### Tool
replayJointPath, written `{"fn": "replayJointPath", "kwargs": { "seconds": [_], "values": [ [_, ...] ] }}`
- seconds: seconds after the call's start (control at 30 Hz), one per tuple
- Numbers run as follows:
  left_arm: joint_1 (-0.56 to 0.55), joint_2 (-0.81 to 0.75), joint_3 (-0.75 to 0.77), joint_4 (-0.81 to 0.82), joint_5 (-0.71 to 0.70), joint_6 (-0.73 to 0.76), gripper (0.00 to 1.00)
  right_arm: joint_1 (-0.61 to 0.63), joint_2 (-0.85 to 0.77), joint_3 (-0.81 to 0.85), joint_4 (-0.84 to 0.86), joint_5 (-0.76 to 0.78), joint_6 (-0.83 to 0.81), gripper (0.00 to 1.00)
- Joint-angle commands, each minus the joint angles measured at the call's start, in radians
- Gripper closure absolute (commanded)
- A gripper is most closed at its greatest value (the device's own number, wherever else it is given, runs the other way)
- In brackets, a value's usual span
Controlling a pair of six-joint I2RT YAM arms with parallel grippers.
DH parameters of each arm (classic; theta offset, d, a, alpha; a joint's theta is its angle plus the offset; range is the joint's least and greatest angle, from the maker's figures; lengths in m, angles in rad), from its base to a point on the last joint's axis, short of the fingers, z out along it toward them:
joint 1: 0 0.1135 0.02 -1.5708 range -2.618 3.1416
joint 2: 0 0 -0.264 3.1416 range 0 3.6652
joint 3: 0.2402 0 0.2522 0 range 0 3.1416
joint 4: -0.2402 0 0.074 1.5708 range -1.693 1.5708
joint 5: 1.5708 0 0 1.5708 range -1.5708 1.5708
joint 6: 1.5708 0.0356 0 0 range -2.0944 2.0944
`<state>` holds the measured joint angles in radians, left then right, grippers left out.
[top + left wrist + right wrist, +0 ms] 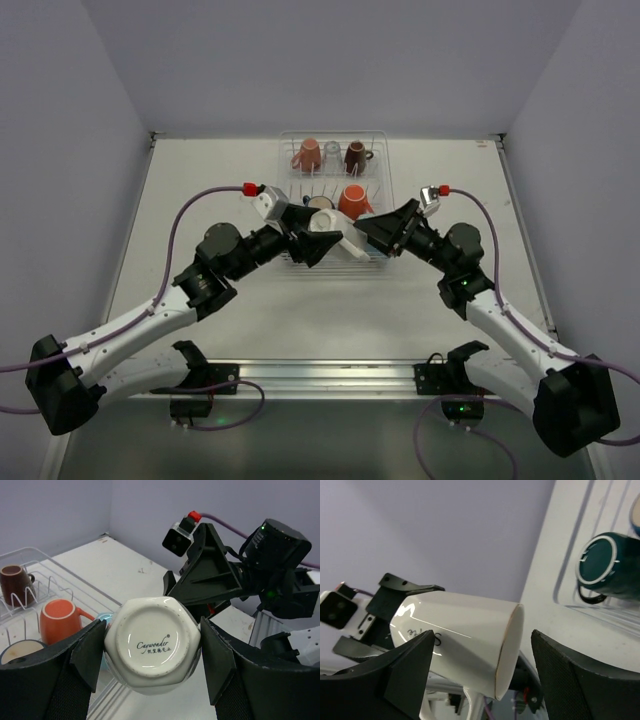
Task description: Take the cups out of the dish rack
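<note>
My left gripper [316, 244] is shut on a cream-white cup [336, 238], held on its side above the front edge of the white wire dish rack [385, 180]. In the left wrist view the pads [90, 652] clamp the cup's base [152, 642]. My right gripper [377, 232] is open, its fingers on either side of the cup's mouth end [470, 635], and one finger [575, 680] stands apart from it. The rack holds a salmon pink cup [307, 155], a clear glass [332, 155], a dark brown cup [355, 155], an orange cup [354, 200] and a dark green cup [610, 570].
A light blue cup [103, 619] shows just behind the held cup, and another cup with a pale rim [20, 652] sits at the rack's near side. Both arms meet over the rack's front edge. White table [220, 190] spreads left and right of the rack.
</note>
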<state>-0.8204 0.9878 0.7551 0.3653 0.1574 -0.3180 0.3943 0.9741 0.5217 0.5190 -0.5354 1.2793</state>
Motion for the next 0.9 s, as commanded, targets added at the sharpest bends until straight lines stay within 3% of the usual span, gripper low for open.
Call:
{"fn": "replayJointPath", "kwargs": {
  "seconds": [0.0,0.13,0.23,0.37,0.53,0.6,0.73,0.77,0.8,0.87],
  "values": [
    [0.003,-0.021,0.024,0.254,0.056,-0.045,0.94,0.008,-0.005,-0.049,0.270,-0.104,0.173,0.22],
    [0.003,-0.014,0.012,0.319,0.097,-0.079,0.94,0.008,0.008,-0.054,0.444,-0.164,0.320,0.32],
    [0.003,-0.017,0.003,0.362,0.114,-0.098,0.95,0.009,0.011,-0.055,0.538,-0.169,0.389,0.34],
    [0.003,-0.032,-0.020,0.420,0.087,-0.115,1.00,0.017,-0.003,-0.063,0.680,-0.167,0.482,0.32],
    [0.003,-0.017,0.001,0.463,0.096,-0.118,1.00,0.031,-0.074,-0.065,0.639,-0.141,0.466,0.27],
    [0.001,0.015,0.012,0.474,0.135,-0.130,1.00,0.031,-0.098,-0.060,0.633,-0.129,0.459,0.34],
    [0.001,0.046,0.000,0.483,0.186,-0.158,1.00,0.029,-0.103,-0.049,0.644,-0.123,0.421,0.63],
    [0.001,0.042,-0.006,0.478,0.191,-0.161,0.99,0.031,-0.103,-0.051,0.638,-0.117,0.417,0.66],
    [0.001,0.037,-0.013,0.469,0.195,-0.159,0.97,0.029,-0.103,-0.058,0.644,-0.095,0.410,0.77],
    [0.001,0.016,-0.022,0.416,0.197,-0.142,0.89,0.031,-0.091,-0.063,0.667,-0.084,0.402,0.86]
  ]
}}
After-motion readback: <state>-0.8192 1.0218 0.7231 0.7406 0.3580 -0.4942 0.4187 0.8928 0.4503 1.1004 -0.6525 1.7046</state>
